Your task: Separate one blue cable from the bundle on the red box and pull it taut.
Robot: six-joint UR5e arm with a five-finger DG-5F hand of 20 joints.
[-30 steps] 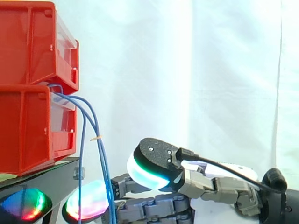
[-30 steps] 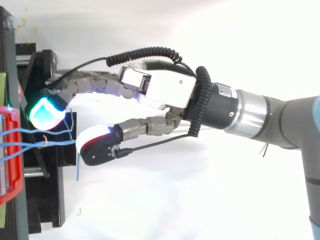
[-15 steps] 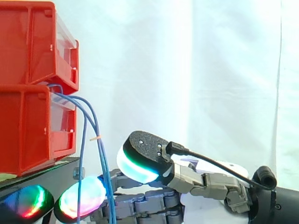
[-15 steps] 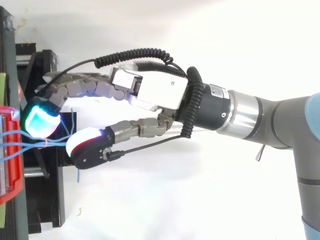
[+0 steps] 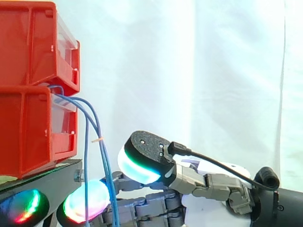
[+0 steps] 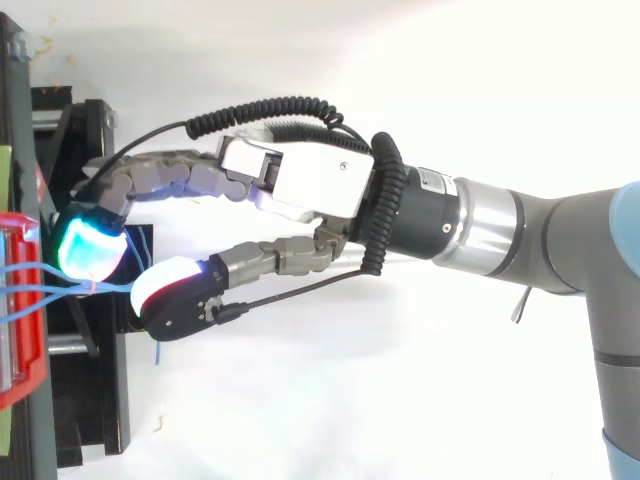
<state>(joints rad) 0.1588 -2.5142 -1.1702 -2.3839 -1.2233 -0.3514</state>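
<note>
Now, at the left, the blue cables [image 5: 86, 156] are hanging from the lower red box [image 5: 28, 127] down past the black stand [image 5: 47, 178]. To do this step well, one fingertip [image 5: 78, 205] should be slipping behind a single strand, clear of its neighbours, before the thumb [image 5: 144, 161] is closing. The hand [image 6: 300, 185] is reaching in low from the right, fingers loosely bent, thumb raised just beside the strands, gripping nothing.

The arm [image 6: 545, 235] reached in from the right, wrist level. The hand [image 6: 310, 185] stretched leftward, its fingers [image 6: 160, 180] loosely arched and the thumb [image 6: 280, 258] held apart from them.
</note>
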